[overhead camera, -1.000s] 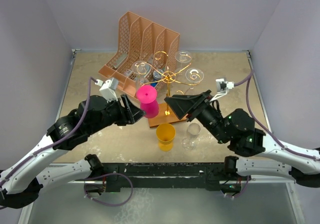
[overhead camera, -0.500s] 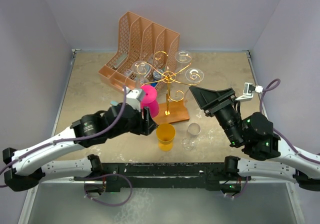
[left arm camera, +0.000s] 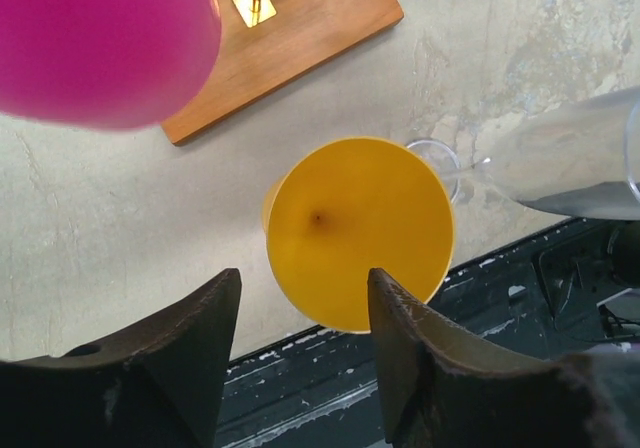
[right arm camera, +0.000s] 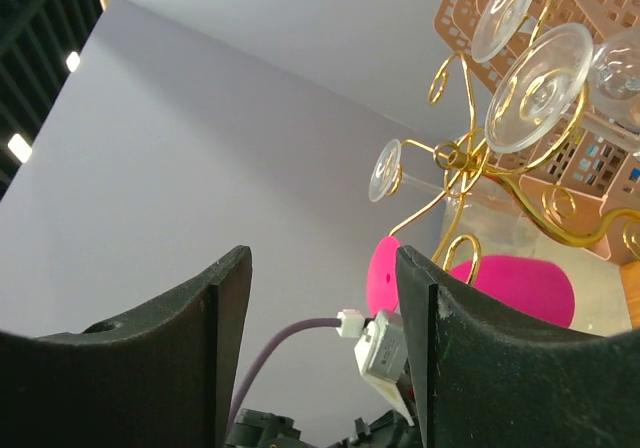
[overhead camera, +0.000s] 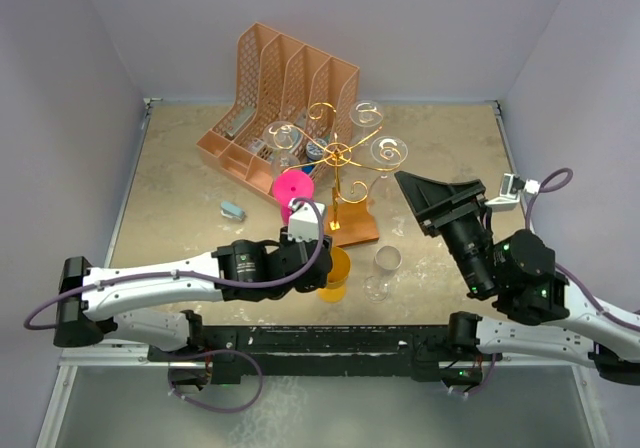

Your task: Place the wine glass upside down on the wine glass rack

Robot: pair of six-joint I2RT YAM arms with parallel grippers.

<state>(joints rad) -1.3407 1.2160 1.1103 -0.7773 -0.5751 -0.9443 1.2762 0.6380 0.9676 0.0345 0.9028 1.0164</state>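
Your table (overhead camera: 180, 178) is a mottled beige surface boxed in by plain lavender walls (overhead camera: 400, 28). The wine glass rack (overhead camera: 338, 153), thin gold wire with curled arms on a brown wooden base, stands mid-surface with clear hung glasses (overhead camera: 389, 151). The wine glass (overhead camera: 383, 268), clear, stands upright by the near edge, its foot just beside the yellow cup (left arm camera: 360, 228). Your left gripper (left arm camera: 305, 318) hangs spread above that cup, grasping nothing. Your right gripper (right arm camera: 320, 318) is likewise released, tilted up toward the rack.
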